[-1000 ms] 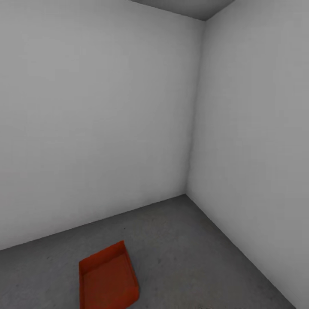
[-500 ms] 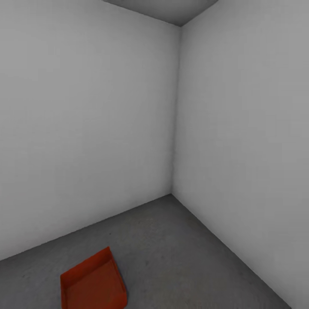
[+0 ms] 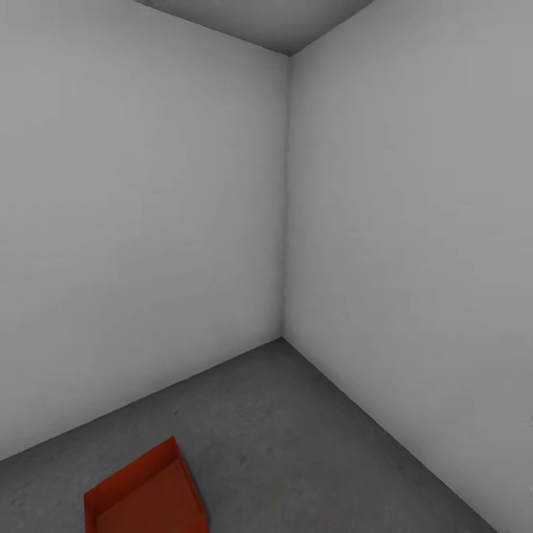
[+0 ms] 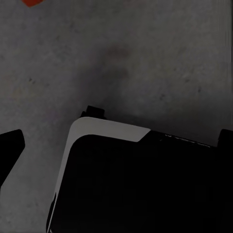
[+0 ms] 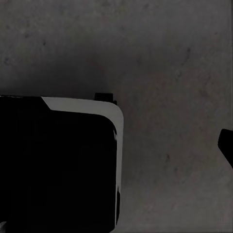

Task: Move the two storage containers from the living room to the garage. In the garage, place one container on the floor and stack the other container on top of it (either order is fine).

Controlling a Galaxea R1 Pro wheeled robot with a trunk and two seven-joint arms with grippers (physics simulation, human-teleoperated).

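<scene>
One orange-red storage container lies on the dark grey concrete floor of the garage, at the lower left of the head view, open side up and partly cut off by the frame's edge. A sliver of orange container shows at the rim of the left wrist view. My left gripper hangs open over the floor, its dark fingertips far apart with nothing between them. My right gripper also points down at the floor, open and empty, with one fingertip at the frame's side.
Two plain white walls meet in a corner ahead, with bare concrete floor running to them. My black and white base lies under both wrist cameras, base.
The whole head view has swung to the right: the wall corner and the container have slid left in the picture. The container itself rests where it was.
</scene>
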